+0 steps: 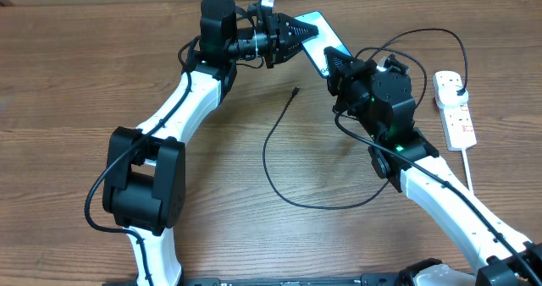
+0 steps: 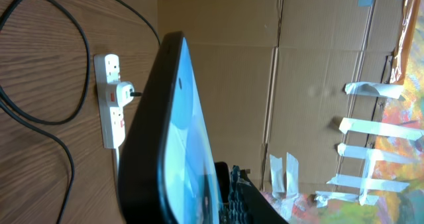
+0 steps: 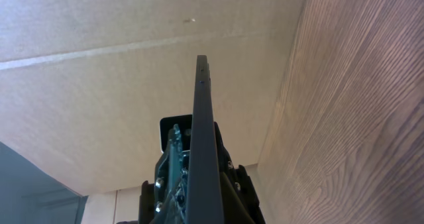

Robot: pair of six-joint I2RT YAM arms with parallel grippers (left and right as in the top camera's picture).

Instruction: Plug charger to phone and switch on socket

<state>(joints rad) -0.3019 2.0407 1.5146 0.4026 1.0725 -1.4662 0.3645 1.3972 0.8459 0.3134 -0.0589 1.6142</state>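
The phone (image 1: pixel 329 39), with a teal screen, is held tilted off the table at the back between both grippers. My left gripper (image 1: pixel 306 30) is part open on its far-left end; in the left wrist view the phone (image 2: pixel 179 118) sits in the jaws (image 2: pixel 213 207). My right gripper (image 1: pixel 337 64) is shut on its near-right end; in the right wrist view the phone (image 3: pixel 202 111) is edge-on in the jaws (image 3: pixel 199 181). The charger's cable (image 1: pixel 269 163) loops on the table, and its connector tip (image 1: pixel 293 91) lies free. Its plug head (image 1: pixel 457 85) sits in the white socket (image 1: pixel 458 121).
The socket strip (image 2: pixel 109 128), with the plug head (image 2: pixel 122 93) in it, lies near the table's right edge, its white cord running toward the front. Cable loops (image 2: pixel 73 71) lie between the arms. A cardboard wall (image 3: pixel 99 65) stands behind the table.
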